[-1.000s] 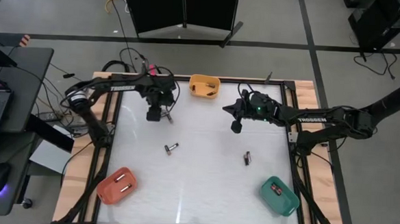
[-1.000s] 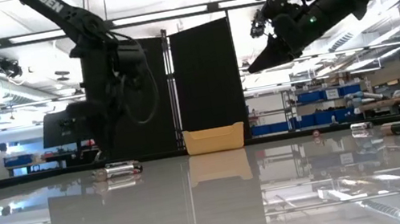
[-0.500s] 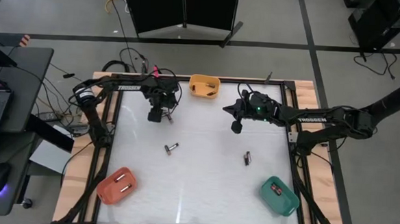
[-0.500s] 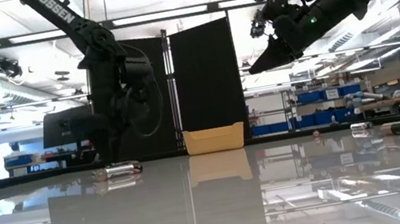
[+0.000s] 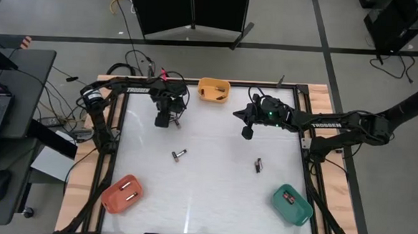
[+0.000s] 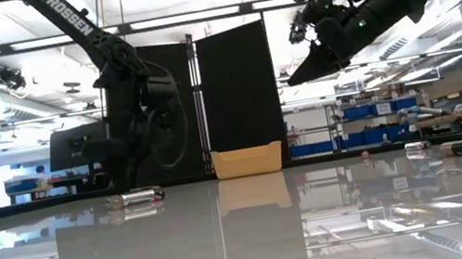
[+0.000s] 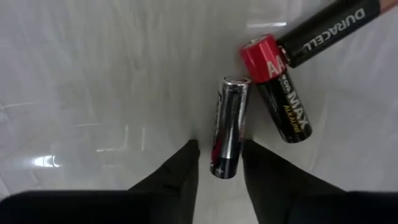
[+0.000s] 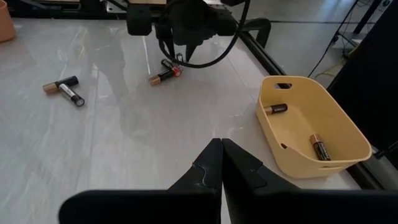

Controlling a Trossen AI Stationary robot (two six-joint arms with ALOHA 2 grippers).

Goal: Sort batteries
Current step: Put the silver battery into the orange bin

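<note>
since a second ago the left arm has shifted slightly, its left gripper (image 7: 217,163) low over the far-left cluster, jaws spread astride a silver battery (image 7: 227,127) on the bench (image 5: 212,196). a red-capped battery (image 7: 277,88) touches it, so closing could nudge or catch both. right gripper (image 8: 221,154) hovers, jaws pressed together, near the yellow bin (image 8: 311,124).

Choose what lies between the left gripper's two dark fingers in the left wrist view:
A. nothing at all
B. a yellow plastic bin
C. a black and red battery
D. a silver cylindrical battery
D: the silver cylindrical battery has its near end between the fingers of the left gripper, jaws still apart.
</note>
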